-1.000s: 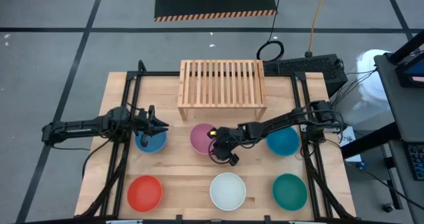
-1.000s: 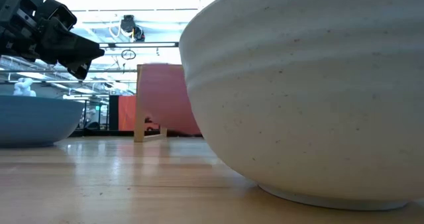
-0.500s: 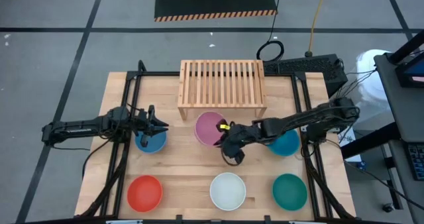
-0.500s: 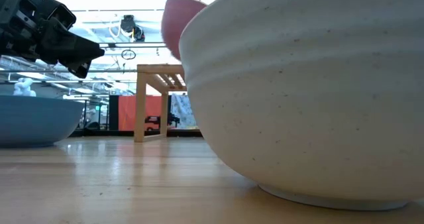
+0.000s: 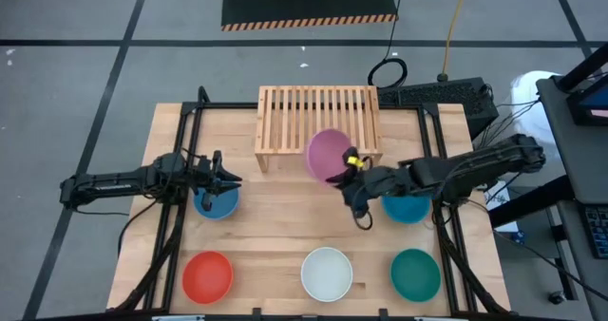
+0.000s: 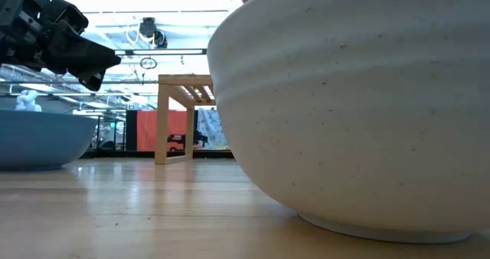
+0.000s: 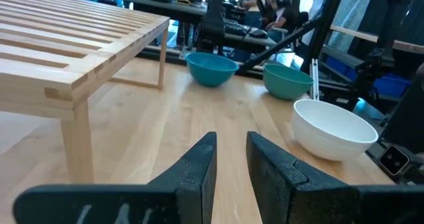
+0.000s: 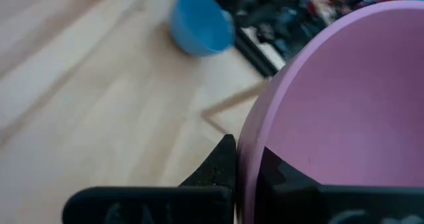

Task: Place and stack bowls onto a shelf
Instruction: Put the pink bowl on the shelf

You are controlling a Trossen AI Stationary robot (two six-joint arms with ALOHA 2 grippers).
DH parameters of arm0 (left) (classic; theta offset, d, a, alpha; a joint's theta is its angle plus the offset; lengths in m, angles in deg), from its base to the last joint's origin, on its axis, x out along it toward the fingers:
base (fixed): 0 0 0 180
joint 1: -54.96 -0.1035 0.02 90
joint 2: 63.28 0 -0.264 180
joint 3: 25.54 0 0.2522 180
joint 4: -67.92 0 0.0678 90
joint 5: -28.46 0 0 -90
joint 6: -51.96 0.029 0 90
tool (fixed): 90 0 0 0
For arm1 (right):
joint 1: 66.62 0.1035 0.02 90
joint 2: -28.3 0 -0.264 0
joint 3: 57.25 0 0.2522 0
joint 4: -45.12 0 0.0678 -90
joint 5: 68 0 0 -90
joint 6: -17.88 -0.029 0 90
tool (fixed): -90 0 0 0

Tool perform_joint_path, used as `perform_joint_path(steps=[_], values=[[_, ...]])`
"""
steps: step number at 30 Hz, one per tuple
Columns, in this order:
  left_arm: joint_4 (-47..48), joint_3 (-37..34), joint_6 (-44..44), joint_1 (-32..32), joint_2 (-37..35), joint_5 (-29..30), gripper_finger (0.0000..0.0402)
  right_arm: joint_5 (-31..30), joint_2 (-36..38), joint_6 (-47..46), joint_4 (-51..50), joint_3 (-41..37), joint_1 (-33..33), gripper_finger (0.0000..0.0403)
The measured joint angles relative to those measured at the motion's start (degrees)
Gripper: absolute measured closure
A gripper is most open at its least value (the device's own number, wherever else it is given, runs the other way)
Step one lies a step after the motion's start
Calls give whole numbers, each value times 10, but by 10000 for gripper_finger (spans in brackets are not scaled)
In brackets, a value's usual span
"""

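Pink bowl up off the table — now at the shelf's front edge.
The right gripper [image 5: 348, 166], clamped on the pink bowl [image 5: 329, 154], carries it from the table's middle up and toward the shelf [image 5: 285, 122] — the right arm swings rightward.

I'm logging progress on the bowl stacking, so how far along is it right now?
Nothing is on the shelf yet. The right hand is shut on the pink bowl's rim, holding it over the shelf's front edge. The left hand hovers by a blue bowl. The red, white, teal green and second blue bowl remain on the table.
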Motion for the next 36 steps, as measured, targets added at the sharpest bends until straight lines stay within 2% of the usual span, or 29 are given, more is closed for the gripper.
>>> perform_joint_path(steps=[6, 17, 19, 26, 33, 36], values=[[-1, 0, -2, 0, 0, 0, 314, -66, 54, 5, -29, 0, -25, 403], [-2, 0, -11, 0, 0, 0, 314, -61, 83, -55, -111, 8, -105, 403], [-2, 0, -12, 0, 0, 0, 314, -45, 76, -64, -142, 21, -124, 403], [-3, 0, -15, 0, 0, 0, 314, 72, 57, -68, -217, 81, -178, 403], [-3, 0, -28, 0, 0, 0, 314, 94, 13, -66, -321, 162, -223, 403], [-3, 0, -29, 0, 0, 0, 314, 134, -14, -66, -359, 196, -241, 403]])
